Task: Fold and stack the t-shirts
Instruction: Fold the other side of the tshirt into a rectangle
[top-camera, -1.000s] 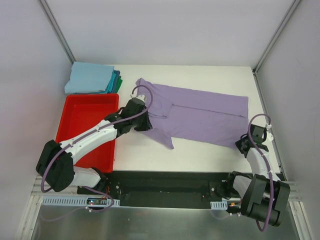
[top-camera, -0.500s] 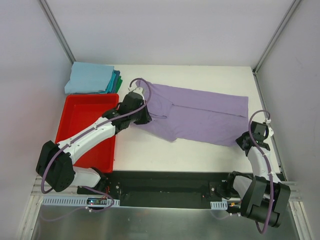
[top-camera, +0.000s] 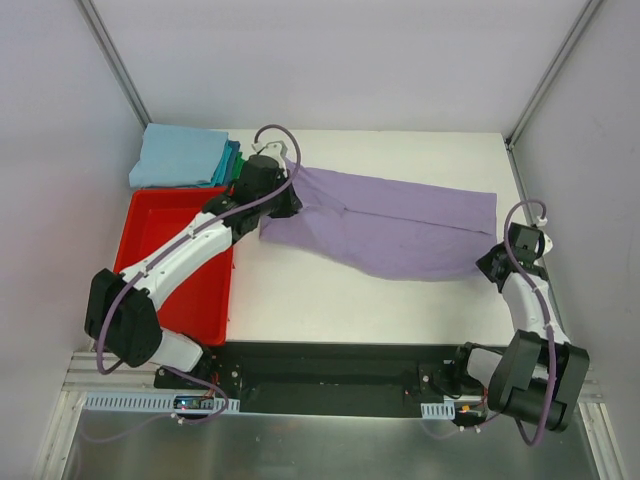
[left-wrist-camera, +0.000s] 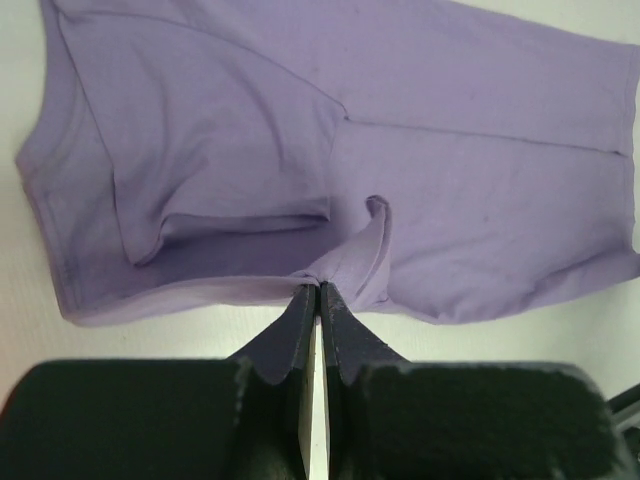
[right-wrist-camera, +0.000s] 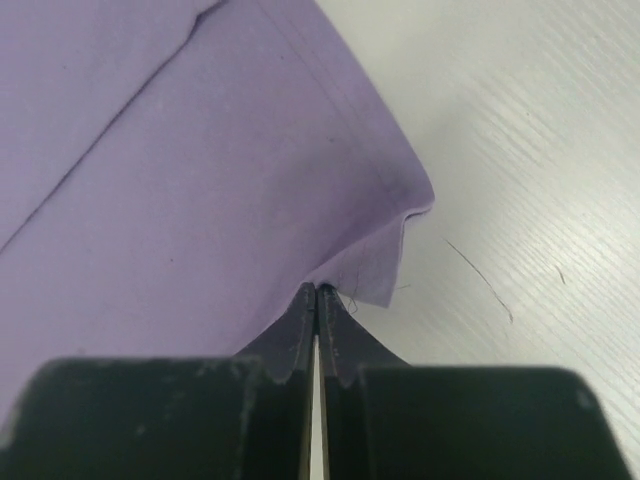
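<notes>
Slippage is the worry closest to me: the right gripper (right-wrist-camera: 317, 289) is clamped tight on just the near right corner of the lavender t-shirt (top-camera: 400, 225). Only a sliver of hem sits between its jaws, so I'd guess a sharp tug, or a pull away from the other arm, could draw that corner free and drop it on the white table (top-camera: 330, 300). A bit further in and over to the left, the left gripper (left-wrist-camera: 318, 287) is pinched shut on a small gathered tuck of the shirt's near edge, and the cloth puckers around that bite. Just beyond it a folded-in sleeve (left-wrist-camera: 230, 215) lies loose, and it looks likely to slide out or crease if the edge is dragged rather than lifted. The shirt itself lies stretched across the middle of the table between the two grips, its far edge flat. If the arms carry their ends over at different speeds or heights, the fold would land skewed, or the slack middle may bunch. Furthest back, the left arm (top-camera: 185, 255) reaches over the red bin (top-camera: 160, 240), and its gripper sits near the stack of folded t-shirts (top-camera: 185, 157) in the far left corner. A wide swing there could clip the stack and undo it.
</notes>
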